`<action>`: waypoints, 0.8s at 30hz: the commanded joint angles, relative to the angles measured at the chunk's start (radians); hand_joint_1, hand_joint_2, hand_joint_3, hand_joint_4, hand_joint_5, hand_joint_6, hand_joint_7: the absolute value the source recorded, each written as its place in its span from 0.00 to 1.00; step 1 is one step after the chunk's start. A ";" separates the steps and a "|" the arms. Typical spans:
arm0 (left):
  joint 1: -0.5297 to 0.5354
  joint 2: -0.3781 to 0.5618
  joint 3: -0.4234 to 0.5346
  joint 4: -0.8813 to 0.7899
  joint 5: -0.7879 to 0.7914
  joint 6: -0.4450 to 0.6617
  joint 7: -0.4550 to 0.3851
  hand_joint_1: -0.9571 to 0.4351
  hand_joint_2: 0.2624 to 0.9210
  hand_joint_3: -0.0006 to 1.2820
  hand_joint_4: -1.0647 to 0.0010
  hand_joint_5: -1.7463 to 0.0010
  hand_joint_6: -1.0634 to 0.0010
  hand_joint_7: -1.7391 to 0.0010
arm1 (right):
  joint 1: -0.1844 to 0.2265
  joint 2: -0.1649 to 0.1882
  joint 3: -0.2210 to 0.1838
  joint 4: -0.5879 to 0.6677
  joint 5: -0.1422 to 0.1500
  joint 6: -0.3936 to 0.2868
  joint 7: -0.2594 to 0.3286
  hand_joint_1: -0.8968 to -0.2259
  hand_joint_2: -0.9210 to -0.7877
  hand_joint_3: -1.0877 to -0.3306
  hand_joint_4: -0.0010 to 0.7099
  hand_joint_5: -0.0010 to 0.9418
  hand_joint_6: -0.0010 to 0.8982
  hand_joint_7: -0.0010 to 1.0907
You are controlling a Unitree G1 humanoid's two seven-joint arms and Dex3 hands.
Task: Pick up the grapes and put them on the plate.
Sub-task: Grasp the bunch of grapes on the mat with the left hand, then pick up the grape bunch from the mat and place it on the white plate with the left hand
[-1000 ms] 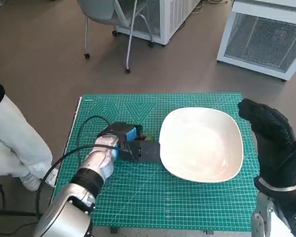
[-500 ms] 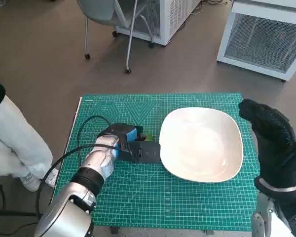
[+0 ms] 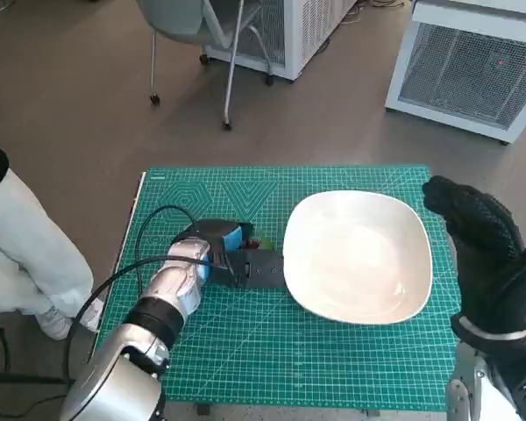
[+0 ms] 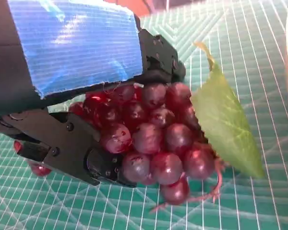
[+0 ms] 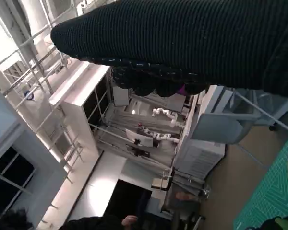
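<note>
Gripping the grapes (image 4: 153,143), my left hand (image 3: 232,254) has its black fingers (image 4: 72,153) wrapped under and round the red bunch, with the blue-taped back over the top. From the wrist camera the bunch looks well seated, though a few berries and the stem tip hang out past the fingers, and the green leaf (image 4: 228,124) sticks out free on the far side. I cannot tell from the head view whether the bunch is clear of the mat (image 3: 245,351) yet or resting on it.

Working outward, the plate (image 3: 359,254) sits just at three o'clock from the hand, its near rim almost touching the fingertips. So my judgement is that the move is short: lift first, enough for the dangling berries to clear the rim, then carry across toward three o'clock to the plate's middle before letting go. Dragging sideways at this height would likely knock the rim or strip loose berries. I'd keep the squeeze gentle, since grapes bruise and roll.

My right hand (image 3: 486,254) stands raised beyond the plate at three o'clock, gloved fingers spread, holding nothing, and it should stay out of the way.
</note>
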 commanded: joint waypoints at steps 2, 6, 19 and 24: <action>0.047 0.022 -0.046 -0.010 0.053 0.000 0.120 0.94 0.70 0.54 0.65 0.09 0.36 0.95 | 0.007 -0.007 -0.002 0.015 -0.003 0.008 0.001 0.54 0.00 0.59 0.59 0.00 0.05 0.55; 0.052 0.033 -0.056 -0.031 0.062 -0.001 0.137 0.84 0.85 0.42 0.68 0.09 0.45 0.62 | 0.002 -0.009 -0.003 0.022 0.002 0.007 0.004 0.54 0.00 0.59 0.59 0.00 0.05 0.55; 0.053 0.068 -0.050 -0.117 0.049 -0.012 0.083 0.69 1.00 0.21 0.59 0.08 0.55 0.34 | -0.014 -0.006 0.002 0.036 0.001 0.008 0.006 0.54 0.00 0.59 0.60 0.00 0.05 0.55; 0.057 0.075 -0.040 -0.133 0.043 -0.010 0.077 0.69 1.00 0.23 0.62 0.11 0.60 0.26 | -0.016 -0.006 0.003 0.037 0.001 0.007 0.006 0.55 0.00 0.59 0.60 0.00 0.05 0.55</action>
